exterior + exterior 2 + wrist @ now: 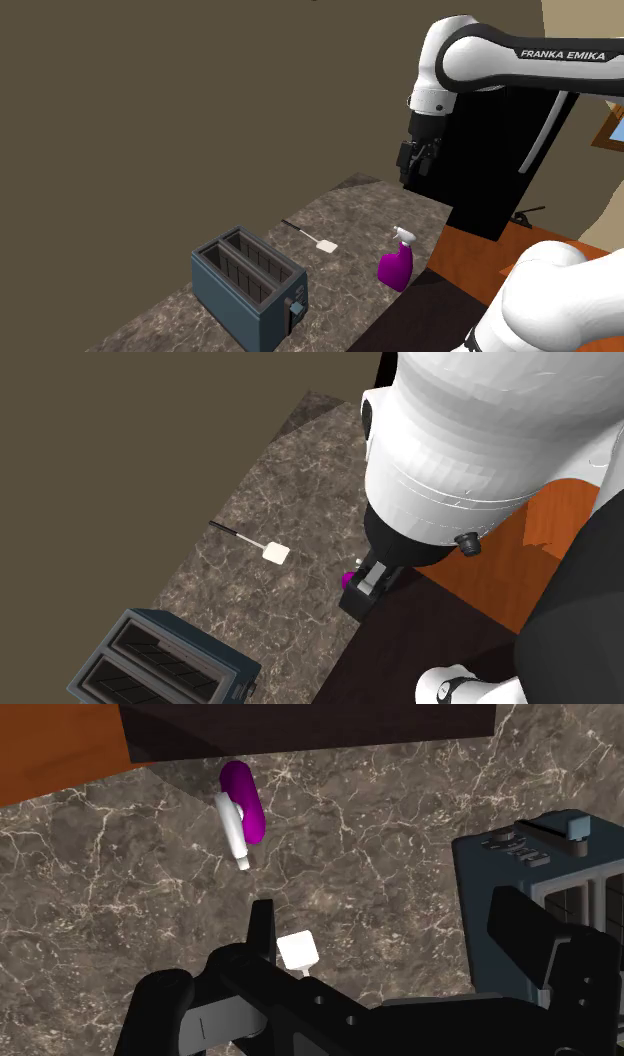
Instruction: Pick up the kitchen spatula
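The spatula (318,240) lies flat on the dark marbled counter (350,215), its white square blade toward the counter's front and a thin dark handle running back toward the wall. In the second exterior view the spatula (272,551) lies in the middle of the counter. My gripper (413,178) hangs high above the counter, to the shoulder view's right of the spatula. In the wrist view my gripper (388,909) is open and holds nothing. The spatula's white blade (298,949) shows far below, close beside one finger (262,929).
A blue-grey two-slot toaster (248,288) stands at the counter's near end. A purple spray bottle (396,266) with a white nozzle stands near the counter's edge, beside an orange-brown surface (470,262). A plain brown wall (150,120) backs the counter.
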### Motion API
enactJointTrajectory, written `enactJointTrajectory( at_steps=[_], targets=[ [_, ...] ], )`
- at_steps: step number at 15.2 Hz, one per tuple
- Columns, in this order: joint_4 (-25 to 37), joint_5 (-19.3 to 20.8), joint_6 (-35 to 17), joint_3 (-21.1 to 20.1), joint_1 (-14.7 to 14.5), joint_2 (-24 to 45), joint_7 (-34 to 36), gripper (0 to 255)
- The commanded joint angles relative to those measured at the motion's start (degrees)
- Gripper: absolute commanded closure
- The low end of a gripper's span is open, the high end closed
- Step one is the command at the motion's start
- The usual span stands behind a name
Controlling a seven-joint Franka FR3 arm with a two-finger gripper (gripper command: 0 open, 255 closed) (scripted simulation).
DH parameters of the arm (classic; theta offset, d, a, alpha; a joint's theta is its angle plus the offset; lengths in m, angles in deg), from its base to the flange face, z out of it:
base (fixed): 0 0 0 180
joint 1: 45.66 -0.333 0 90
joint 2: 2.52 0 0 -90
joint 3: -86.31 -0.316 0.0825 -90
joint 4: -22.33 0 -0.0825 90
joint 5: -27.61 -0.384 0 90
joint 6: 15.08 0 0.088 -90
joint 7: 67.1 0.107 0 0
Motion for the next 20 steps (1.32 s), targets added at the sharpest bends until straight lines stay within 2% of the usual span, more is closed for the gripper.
enactJointTrajectory(
  at_steps=[1,11,20],
  targets=[
    [0.0,0.0,0.0,0.0,0.0,0.0,0.0,0],
    [-6.1,0.8,-21.4,1.8,-0.7,13.5,-3.8,0],
    [-4.2,-0.1,-38.9,3.0,-1.6,31.4,-7.5,0]
  ],
)
